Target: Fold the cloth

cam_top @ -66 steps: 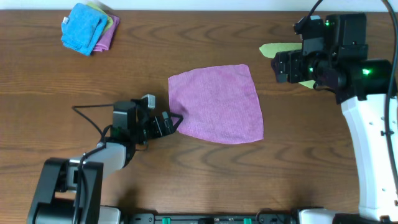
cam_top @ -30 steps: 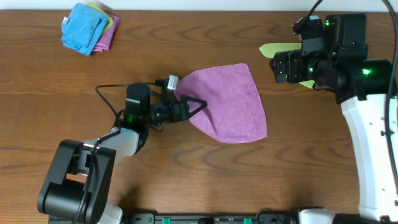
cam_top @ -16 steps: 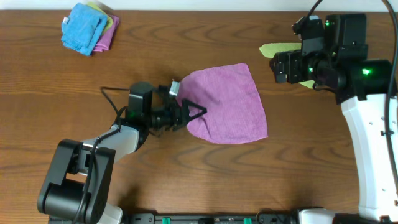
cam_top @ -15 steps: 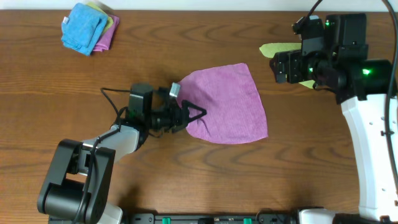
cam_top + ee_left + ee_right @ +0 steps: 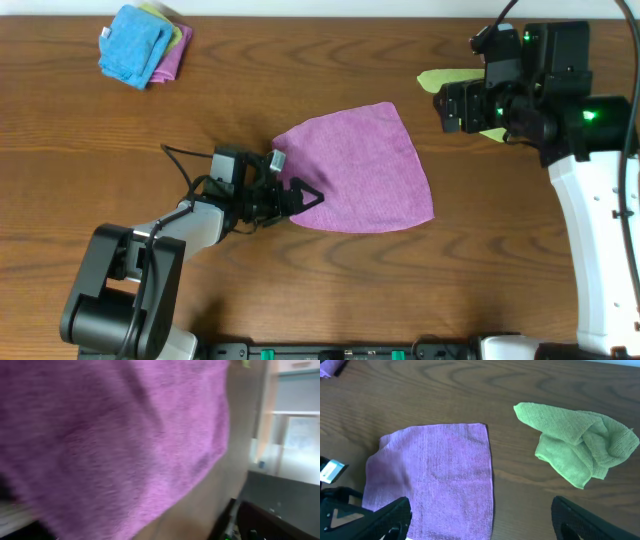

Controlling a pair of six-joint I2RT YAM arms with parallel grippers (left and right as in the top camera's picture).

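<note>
Purple cloth [image 5: 365, 170] lies spread on the wooden table [image 5: 300, 290], centre of the overhead frame, slightly right of middle. It is mostly flat and in one layer. The upper right corner is square and the left side is drawn in to a rumpled point. Left gripper [image 5: 305, 193] sits low at that left side, at the cloth's lower left edge. Its fingers are spread in an open V with the tips over the fabric, and nothing is visibly pinched between them from overhead. The left wrist view is blurred and filled mostly with purple fabric, with a strip of table and the room beyond at the right. Right gripper [image 5: 455, 105] hangs at the upper right of the overhead frame, well apart from the purple cloth, jaws wide. In its own wrist view the two dark fingers [image 5: 395, 512] sit at the bottom corners, with table and cloth between them. Green cloth [image 5: 580, 442] lies crumpled at the upper right of that view, with bare wood between it and the purple cloth. From overhead it is mostly hidden under the right arm. In the upper left corner of the overhead frame is a small pile, with a blue cloth [image 5: 130, 45] on top and a pinkish piece [image 5: 172, 60] showing beneath on its right.
</note>
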